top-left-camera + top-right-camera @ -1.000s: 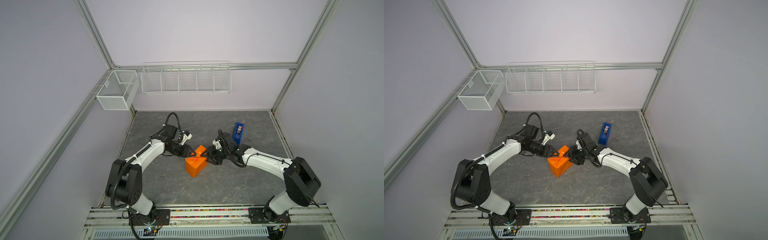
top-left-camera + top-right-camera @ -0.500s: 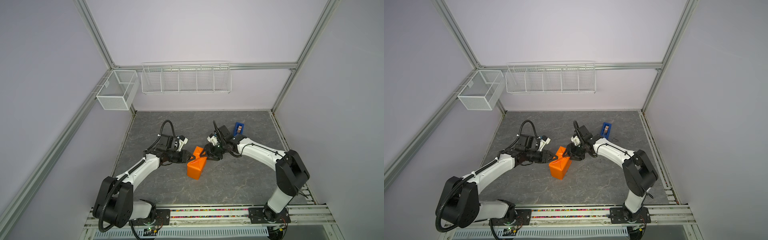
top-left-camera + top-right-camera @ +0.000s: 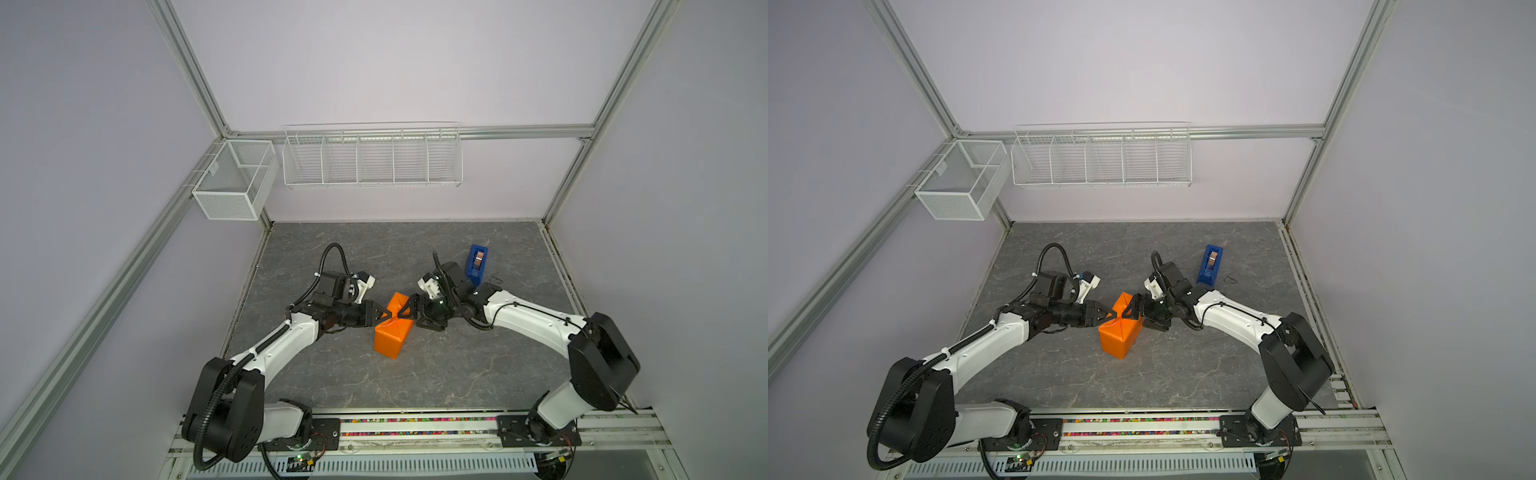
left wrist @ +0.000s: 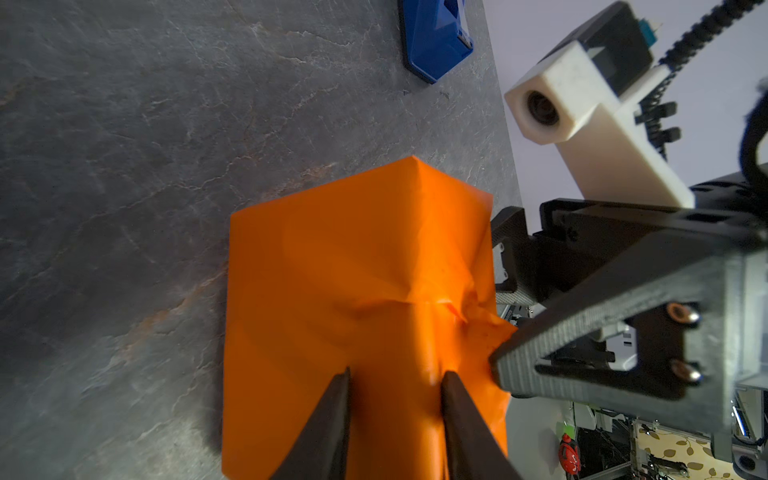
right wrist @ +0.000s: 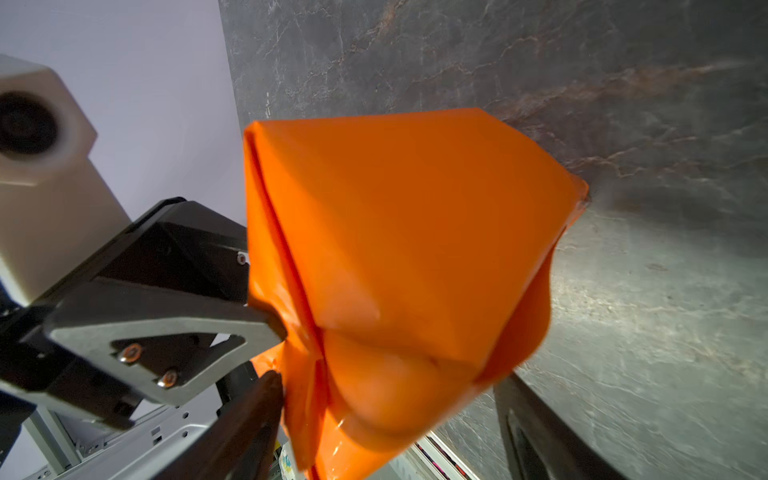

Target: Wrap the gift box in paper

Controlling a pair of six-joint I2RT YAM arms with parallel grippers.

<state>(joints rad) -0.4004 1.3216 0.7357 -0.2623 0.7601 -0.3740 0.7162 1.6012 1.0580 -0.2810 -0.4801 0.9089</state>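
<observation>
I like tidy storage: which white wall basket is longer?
The wire basket on the back wall, divided into compartments; the mesh basket on the left rail is boxier.

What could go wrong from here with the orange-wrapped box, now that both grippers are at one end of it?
1. The right gripper stands open around the bulging end of the orange paper. That fold looks loose and may spring open.
2. The left gripper straddles a crumpled ridge of the paper, and the thin sheet could tear there.
3. The two grippers sit very close together and might collide.
</observation>
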